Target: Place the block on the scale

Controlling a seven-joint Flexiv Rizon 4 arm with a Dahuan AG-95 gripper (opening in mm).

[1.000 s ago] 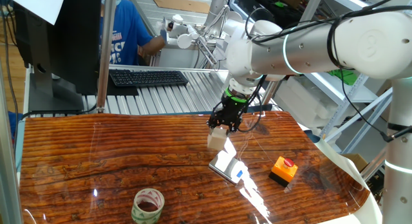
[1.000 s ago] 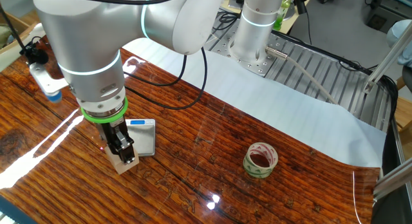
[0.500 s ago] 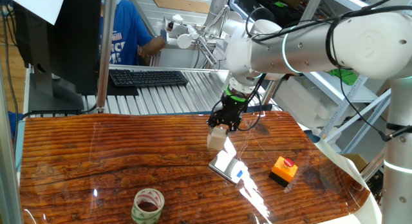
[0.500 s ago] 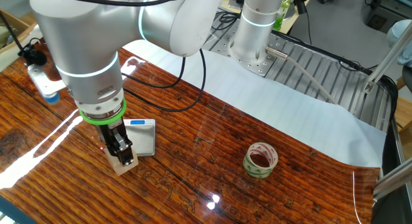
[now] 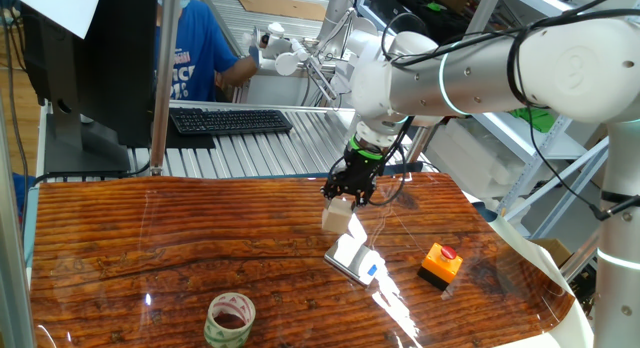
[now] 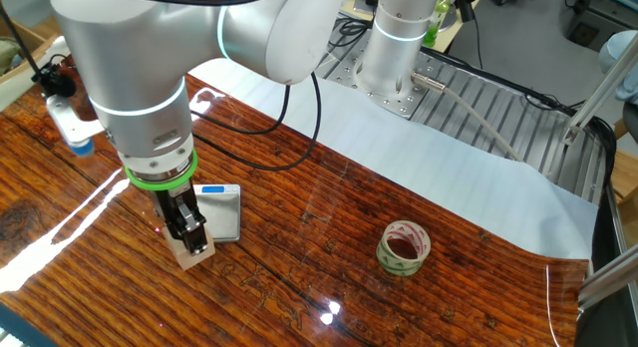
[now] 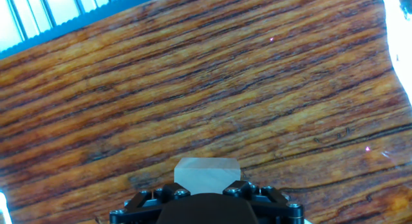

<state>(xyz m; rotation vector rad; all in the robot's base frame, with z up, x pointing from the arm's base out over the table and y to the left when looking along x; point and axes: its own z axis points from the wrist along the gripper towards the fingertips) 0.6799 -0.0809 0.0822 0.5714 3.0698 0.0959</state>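
The block point(image 5: 337, 215) is a small light tan wooden cube. My gripper point(image 5: 344, 204) is shut on its top and holds it just above the wooden table, beside the scale. It also shows in the other fixed view point(image 6: 189, 252) under the gripper point(image 6: 189, 240), and in the hand view point(image 7: 206, 173) between the jaws of the gripper point(image 7: 206, 188). The scale point(image 5: 354, 259) is a thin silver plate with a blue mark at its near end, lying in front of the block and slightly to the right; in the other fixed view the scale point(image 6: 221, 209) lies just behind the block.
An orange box with a red button point(image 5: 440, 264) sits right of the scale. A tape roll point(image 5: 230, 320) lies near the front edge and shows again in the other fixed view point(image 6: 404, 247). A keyboard point(image 5: 230, 120) and a person are behind the table.
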